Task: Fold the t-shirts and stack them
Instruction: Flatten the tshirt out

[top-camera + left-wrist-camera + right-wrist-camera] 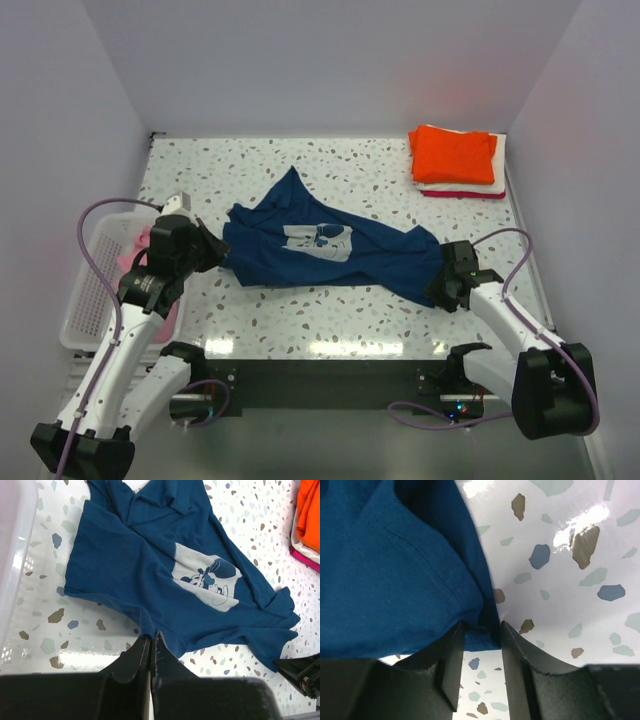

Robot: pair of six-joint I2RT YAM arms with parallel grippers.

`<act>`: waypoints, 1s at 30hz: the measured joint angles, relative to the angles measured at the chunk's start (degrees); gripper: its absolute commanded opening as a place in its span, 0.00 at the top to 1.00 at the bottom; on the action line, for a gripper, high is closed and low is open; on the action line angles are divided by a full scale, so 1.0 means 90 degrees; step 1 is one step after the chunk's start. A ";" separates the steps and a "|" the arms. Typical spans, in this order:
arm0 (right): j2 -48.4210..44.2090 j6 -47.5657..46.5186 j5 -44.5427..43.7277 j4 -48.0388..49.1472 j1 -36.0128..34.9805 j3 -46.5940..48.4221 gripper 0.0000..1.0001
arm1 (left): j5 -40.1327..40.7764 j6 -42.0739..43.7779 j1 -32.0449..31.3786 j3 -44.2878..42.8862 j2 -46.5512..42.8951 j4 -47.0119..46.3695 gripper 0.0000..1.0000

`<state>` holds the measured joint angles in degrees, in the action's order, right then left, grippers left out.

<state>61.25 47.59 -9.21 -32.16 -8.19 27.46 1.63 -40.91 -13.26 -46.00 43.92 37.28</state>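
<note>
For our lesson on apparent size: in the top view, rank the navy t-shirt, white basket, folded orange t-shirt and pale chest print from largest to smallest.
1. navy t-shirt
2. white basket, partly hidden by the left arm, so less sure
3. folded orange t-shirt
4. pale chest print

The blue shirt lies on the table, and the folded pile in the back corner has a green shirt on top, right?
Not quite. That top shirt is orange, not green; the top view shows it. The blue shirt does lie on the table.
</note>
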 measured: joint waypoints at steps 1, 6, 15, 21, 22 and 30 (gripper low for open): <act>-0.0002 0.0002 0.0007 0.0056 0.0000 -0.0019 0.70 | 0.0000 0.0000 0.0000 0.0005 0.0000 -0.0010 1.00; -0.0073 0.0044 0.0131 0.0260 0.0012 -0.0146 0.99 | 0.0005 0.0000 0.0000 0.0102 -0.0012 -0.0044 1.00; -0.0974 -0.0299 0.0066 -0.1030 0.0027 0.1013 1.00 | 0.0206 0.0005 0.0000 -0.0019 0.0005 0.0046 1.00; -0.0753 -0.0869 -0.0199 -0.1416 0.0117 0.3774 1.00 | 0.0406 0.0005 0.0000 -0.1105 0.0444 0.0083 1.00; -0.0627 -0.0964 -0.0199 -0.1438 0.0126 0.4245 1.00 | 0.0423 0.0005 0.0000 -0.1394 0.0539 0.0112 1.00; -0.0274 -0.1688 -0.0175 -0.1982 0.0131 0.6307 1.00 | 0.0512 0.0029 0.0000 -0.3793 0.0602 0.0117 1.00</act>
<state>58.78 32.40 -10.79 -50.00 -7.01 84.23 6.24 -40.64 -13.26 -80.14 49.34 38.33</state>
